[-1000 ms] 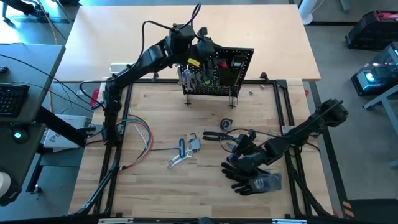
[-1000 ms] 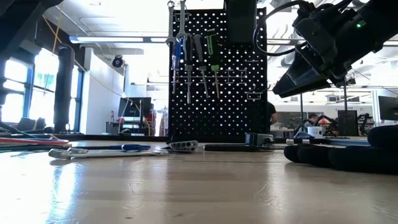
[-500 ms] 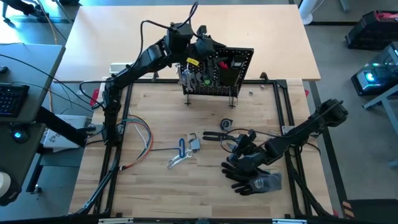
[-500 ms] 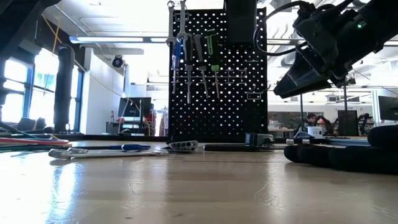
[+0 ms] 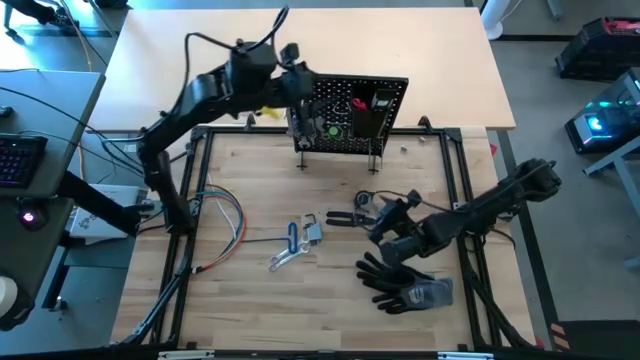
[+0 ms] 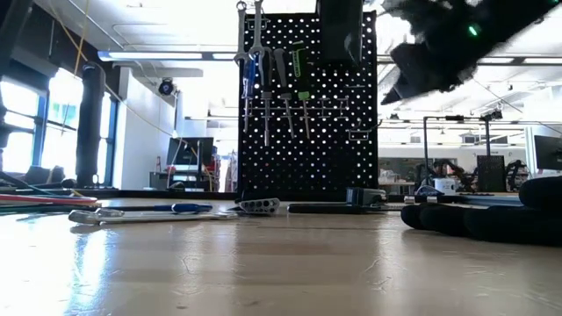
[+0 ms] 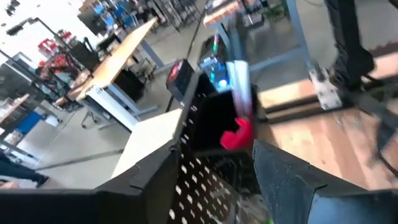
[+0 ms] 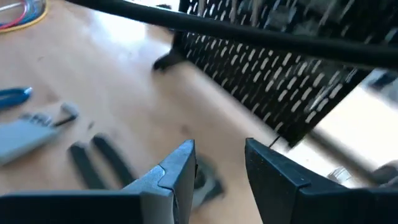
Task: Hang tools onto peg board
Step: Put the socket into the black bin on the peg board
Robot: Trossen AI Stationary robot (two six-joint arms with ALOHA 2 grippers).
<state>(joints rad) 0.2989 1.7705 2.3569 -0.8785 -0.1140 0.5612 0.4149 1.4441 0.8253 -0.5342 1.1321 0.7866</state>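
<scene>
Two claws open, left claw (image 5: 298, 82) at peg board (image 5: 375, 88) edge

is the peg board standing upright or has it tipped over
Upright: the peg board stands vertical on the table, tools hanging down its face.

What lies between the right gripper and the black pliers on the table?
The round tape measure. The right gripper hangs open, empty, just above and beside the black pliers, with the tape measure right beside them. The black gloves lie on the gripper's other side, away from the pliers.
</scene>
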